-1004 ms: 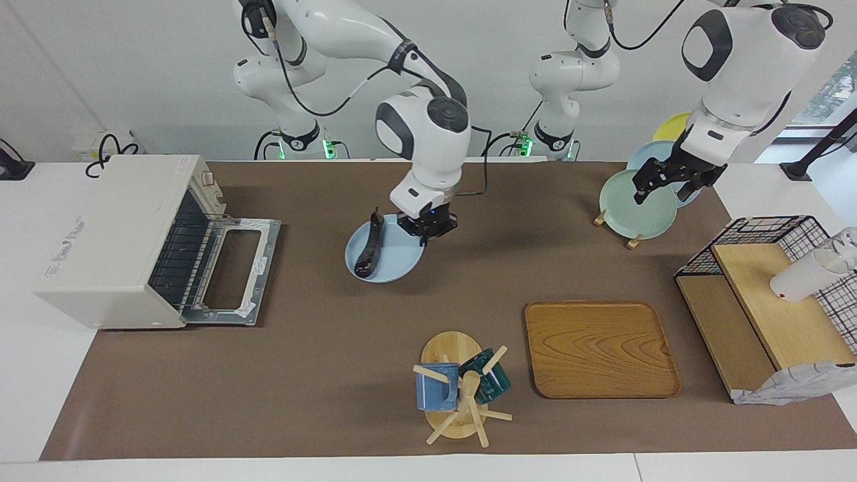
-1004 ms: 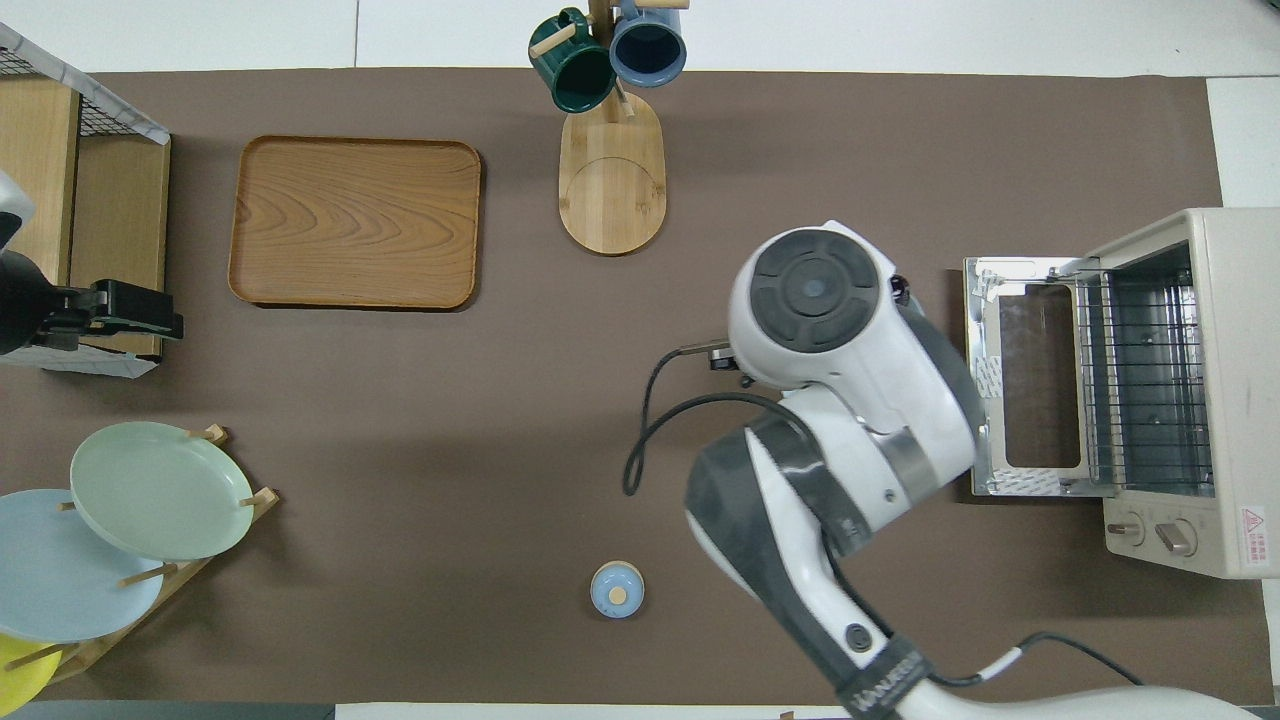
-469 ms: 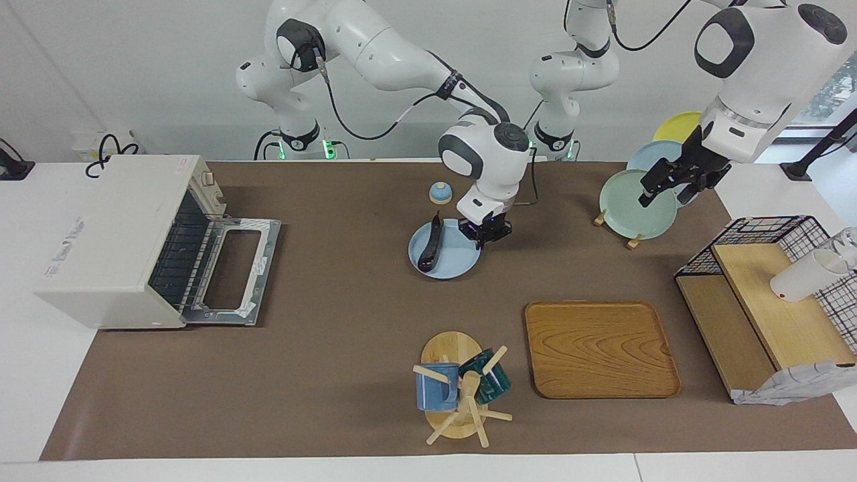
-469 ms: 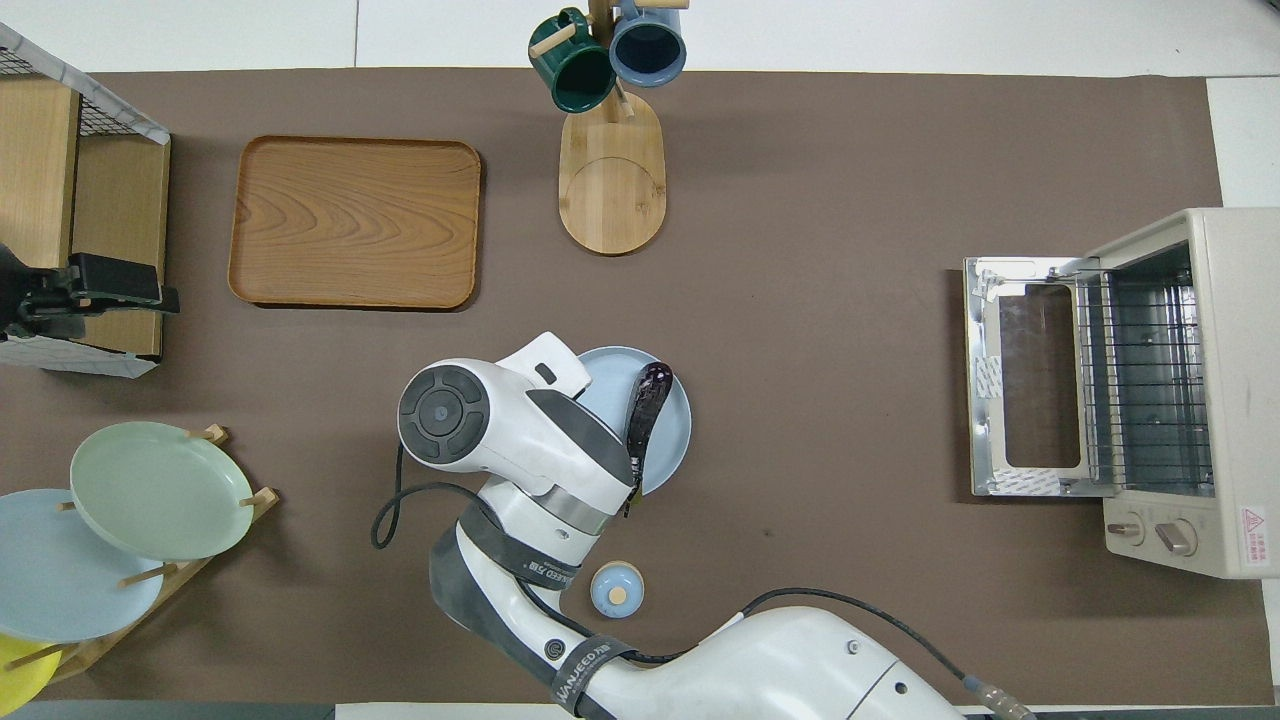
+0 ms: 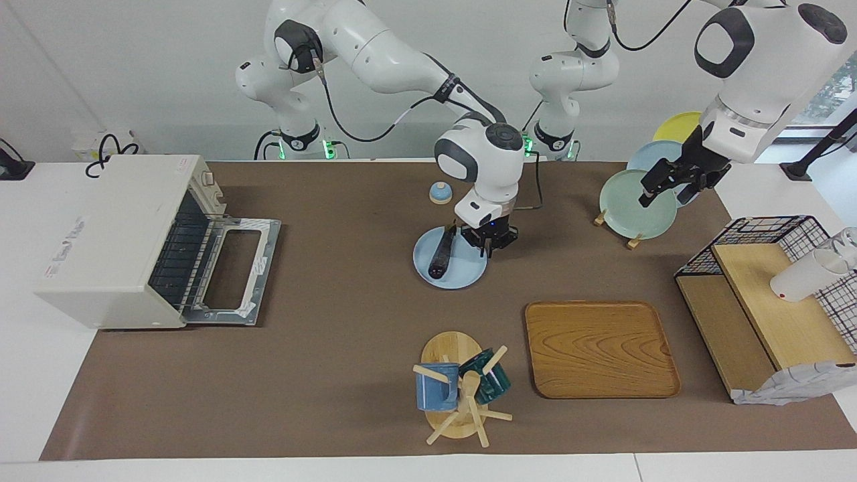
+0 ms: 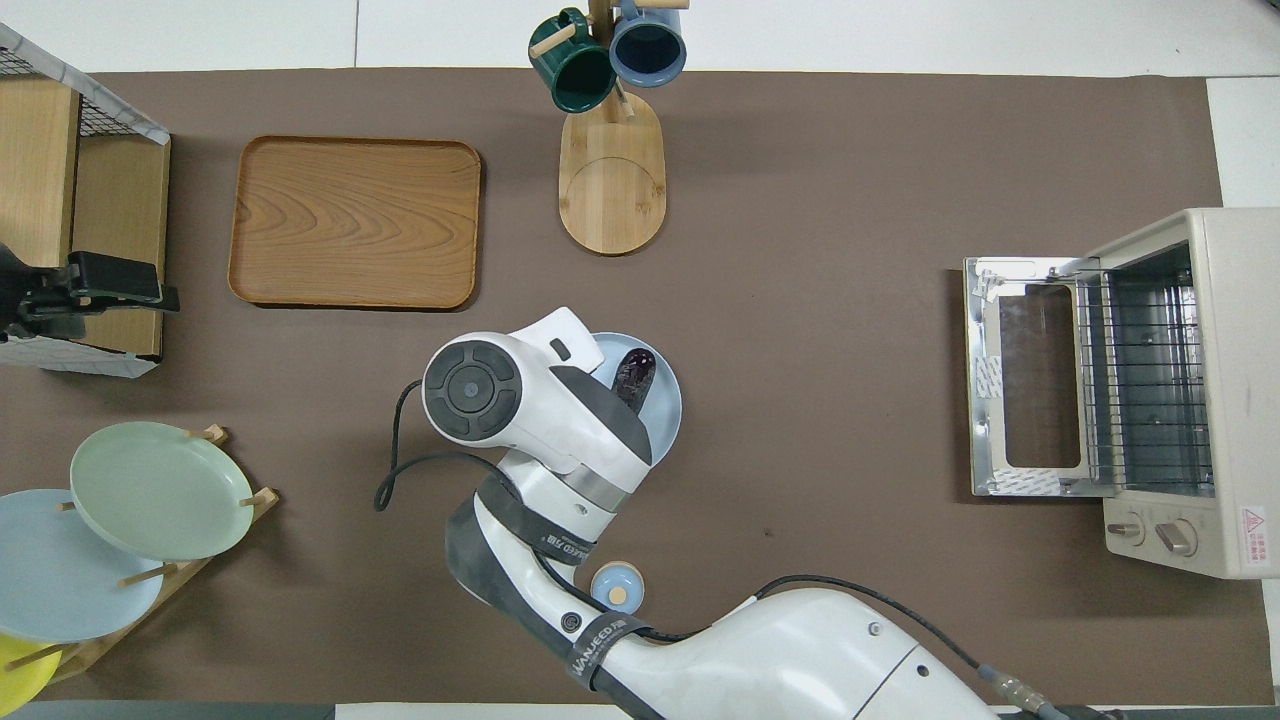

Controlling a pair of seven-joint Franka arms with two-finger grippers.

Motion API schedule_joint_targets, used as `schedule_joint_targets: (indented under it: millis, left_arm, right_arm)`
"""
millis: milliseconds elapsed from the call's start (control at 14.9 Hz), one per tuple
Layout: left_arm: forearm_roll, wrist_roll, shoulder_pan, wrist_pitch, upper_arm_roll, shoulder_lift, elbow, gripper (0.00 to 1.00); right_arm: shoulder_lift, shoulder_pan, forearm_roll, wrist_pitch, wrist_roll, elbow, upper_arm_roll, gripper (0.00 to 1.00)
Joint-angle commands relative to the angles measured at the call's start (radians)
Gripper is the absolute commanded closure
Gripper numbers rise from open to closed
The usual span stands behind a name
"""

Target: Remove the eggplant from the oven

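Two fingers of the right gripper stand slightly parted over the light blue plate, holding nothing. The eggplant lies on that plate at the gripper's nine o'clock in the facing view, well apart from the open oven. The left gripper hangs wide open over the plate rack, waiting.

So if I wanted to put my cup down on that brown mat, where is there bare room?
Most room: the mat between the oven, the mug stand and the blue plate. The wooden tray is bare too. It is crowded around the blue plate, where the right gripper sits, and by the plate rack under the left gripper.
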Motion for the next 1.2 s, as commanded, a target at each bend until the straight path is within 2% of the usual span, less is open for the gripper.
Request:
schedule_joint_targets:
  millis: [0,201,335,469,535,736,937,1138]
  left_arm:
    - [-0.019,-0.042,-0.003,0.031,-0.001,-0.023,-0.031,0.0]
    - [-0.019,-0.076,-0.02,0.065,-0.007,-0.02,-0.031,0.0]
    - [-0.019,-0.079,-0.053,0.082,-0.007,-0.022,-0.039,0.0]
    - [-0.022,-0.073,-0.09,0.172,-0.01,-0.02,-0.059,0.0]
    - [-0.022,-0.073,-0.131,0.18,-0.009,-0.019,-0.059,0.0]
    - [-0.022,-0.056,-0.268,0.183,-0.009,-0.013,-0.071,0.0]
    - [-0.022,-0.005,-0.398,0.23,-0.009,-0.006,-0.131,0.0]
    - [-0.022,0.059,-0.498,0.249,-0.009,0.056,-0.137,0.0]
  right_arm:
    - [-0.067,-0.091,0.003,-0.115,-0.125,0.006,0.009,0.59]
    - [-0.153,-0.185,0.002,-0.221,-0.219,-0.028,0.007,0.7]
    - [-0.226,-0.258,0.0,-0.229,-0.298,-0.127,0.007,0.76]
    - [-0.32,-0.358,0.002,-0.212,-0.442,-0.268,0.007,0.85]
    - [-0.357,-0.406,0.002,-0.189,-0.491,-0.334,0.007,0.89]
    - [-0.415,-0.498,-0.001,-0.079,-0.525,-0.515,0.006,0.9]
    - [-0.434,-0.59,-0.014,0.0,-0.628,-0.603,0.006,0.9]
    - [-0.458,-0.641,-0.014,0.128,-0.69,-0.714,0.004,0.9]
